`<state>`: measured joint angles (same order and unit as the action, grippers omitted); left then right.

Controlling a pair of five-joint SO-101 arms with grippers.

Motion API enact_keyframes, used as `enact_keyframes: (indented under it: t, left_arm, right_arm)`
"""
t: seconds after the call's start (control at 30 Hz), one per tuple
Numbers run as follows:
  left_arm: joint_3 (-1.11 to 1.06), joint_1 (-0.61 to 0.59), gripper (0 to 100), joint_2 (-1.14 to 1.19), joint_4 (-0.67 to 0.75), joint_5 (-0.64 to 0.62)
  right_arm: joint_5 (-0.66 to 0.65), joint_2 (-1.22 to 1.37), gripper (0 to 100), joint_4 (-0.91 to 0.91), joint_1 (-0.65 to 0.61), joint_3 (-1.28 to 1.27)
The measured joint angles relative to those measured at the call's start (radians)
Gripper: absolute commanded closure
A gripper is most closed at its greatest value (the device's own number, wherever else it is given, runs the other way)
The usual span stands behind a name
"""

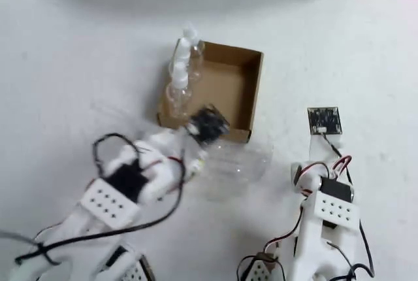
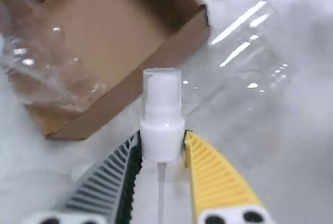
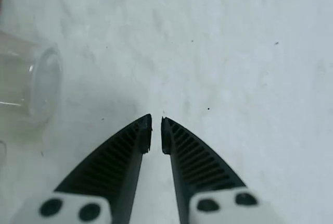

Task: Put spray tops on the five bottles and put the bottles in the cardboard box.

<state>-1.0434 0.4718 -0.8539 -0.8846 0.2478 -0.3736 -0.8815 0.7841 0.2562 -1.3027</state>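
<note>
My left claw [image 2: 161, 139] clamps a white spray top [image 2: 162, 104] near the cardboard box [image 2: 156, 62]. My right claw [image 3: 156, 122]: closed, empty. Risk: the clear bottle [image 2: 244, 73] lies unheld on its side; insertion pressure may roll it.

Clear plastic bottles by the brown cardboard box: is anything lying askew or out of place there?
Yes. A clear plastic bottle lies on its side on the white table beside the brown cardboard box, not upright. Three capped bottles inside the box stand along one wall.
</note>
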Motion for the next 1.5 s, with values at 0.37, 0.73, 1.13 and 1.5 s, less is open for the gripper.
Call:
enact_keyframes:
  t: [0.37, 0.73, 1.13, 1.5]
  left_arm:
    - [-0.121, -0.473, 98, -0.193, -0.037, 0.0]
    - [-0.324, -0.916, 98, -0.255, 0.077, -0.009]
    - [-0.344, -0.961, 98, -0.256, 0.133, -0.009]
    - [-0.344, -0.961, 98, -0.256, 0.133, -0.009]
  right_arm:
    - [0.0, 0.0, 98.4, 0.0, 0.0, 0.0]
    - [0.0, -0.008, 98.4, 0.0, 0.0, 0.0]
    - [0.0, -0.009, 98.4, 0.181, -0.204, 0.245]
    - [0.0, -0.009, 98.4, 0.281, -0.747, 0.394]
